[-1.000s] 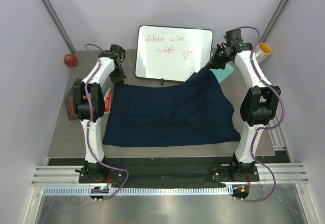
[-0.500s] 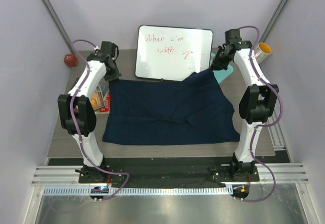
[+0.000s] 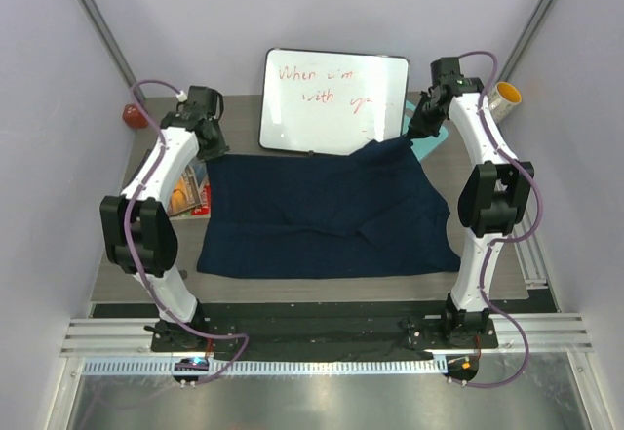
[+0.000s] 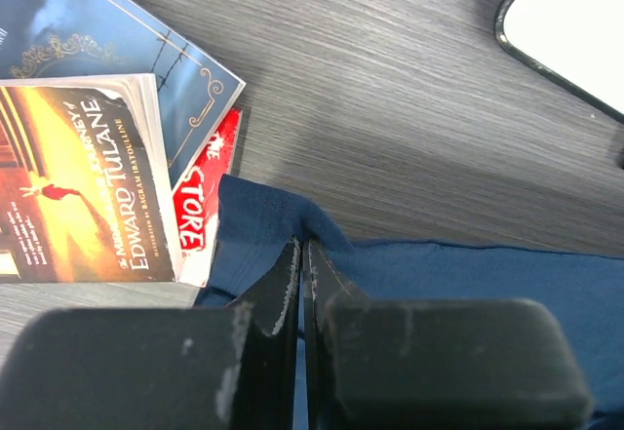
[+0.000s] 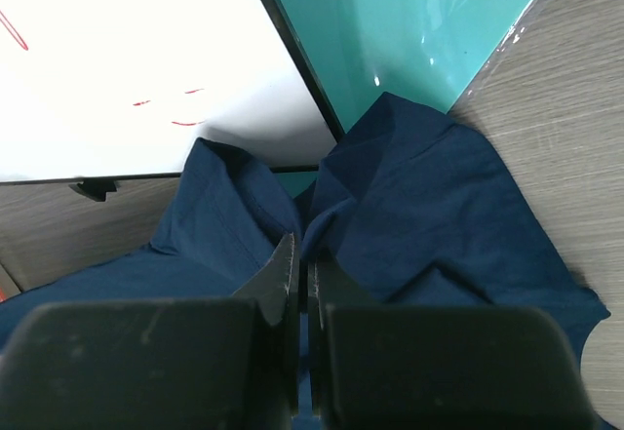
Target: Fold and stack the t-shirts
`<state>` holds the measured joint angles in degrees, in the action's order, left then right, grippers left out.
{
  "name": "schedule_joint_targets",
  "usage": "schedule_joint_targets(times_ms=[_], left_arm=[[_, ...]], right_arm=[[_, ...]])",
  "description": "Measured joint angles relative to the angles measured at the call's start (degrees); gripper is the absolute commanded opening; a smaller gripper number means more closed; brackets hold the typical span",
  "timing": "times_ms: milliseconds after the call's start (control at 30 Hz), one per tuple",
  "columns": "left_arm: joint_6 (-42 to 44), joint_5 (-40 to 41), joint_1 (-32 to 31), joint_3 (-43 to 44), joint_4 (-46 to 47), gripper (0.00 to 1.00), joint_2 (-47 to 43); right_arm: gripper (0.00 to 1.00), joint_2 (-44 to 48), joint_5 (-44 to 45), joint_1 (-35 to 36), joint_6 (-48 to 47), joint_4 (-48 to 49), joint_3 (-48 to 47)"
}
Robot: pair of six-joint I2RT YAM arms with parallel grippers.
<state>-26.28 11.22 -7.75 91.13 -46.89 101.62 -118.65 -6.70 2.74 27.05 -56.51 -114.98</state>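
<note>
Red handwriting on the whiteboard [image 3: 333, 103] reads "When i'm" on the first line and "with y" on the second, where the last word trails off into a scrawl that cannot be made out. In the left wrist view, the orange-yellow paperback [image 4: 78, 176] carries "EDWARD TULANE" in large white capitals running sideways. Smaller print beside it seems to read "The Miraculous Journey of" and "Bagram Ibatoulline". The red cover [image 4: 200, 211] showing just beside it bears "STORE" in white capitals.

Pale lilac walls [image 3: 322, 11] enclose a grey wood-grain table [image 4: 370, 89].
</note>
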Motion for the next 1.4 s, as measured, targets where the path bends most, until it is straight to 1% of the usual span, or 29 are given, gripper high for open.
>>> schedule_joint_targets(times_ms=[233,333,433,600,767,967,1167,1400], left_arm=[[1.2,0.4,0.0,-2.1,1.1,0.00,-4.3],[1.4,1.6,0.0,-2.1,1.2,0.00,-4.6],[1.5,2.3,0.0,-1.8,0.5,0.00,-4.0],[1.5,2.5,0.0,2.3,-1.4,0.00,0.7],[1.4,2.2,0.0,2.6,-3.8,0.00,2.6],[0.6,2.0,0.0,2.6,-9.3,0.00,3.0],[-0.3,-0.1,0.0,1.6,-13.8,0.00,4.1],[-0.3,-1.1,0.0,1.6,-19.8,0.00,10.1]], right_arm=[[0.01,0.8,0.7,0.0,0.0,-0.2,0.0],[0.01,1.7,0.9,-0.2,0.0,-0.3,-0.3],[0.01,2.0,1.2,-0.4,0.0,-0.6,-2.0],[0.01,2.0,1.0,-0.7,0.0,-0.8,-4.0],[0.01,2.2,0.4,-0.7,0.0,-1.9,-4.0],[0.01,5.7,-0.9,-0.8,0.0,-3.5,0.8],[0.01,8.7,-2.1,-0.9,0.2,-6.2,4.5],[0.01,14.0,-3.0,-0.9,3.0,-7.6,14.0]])
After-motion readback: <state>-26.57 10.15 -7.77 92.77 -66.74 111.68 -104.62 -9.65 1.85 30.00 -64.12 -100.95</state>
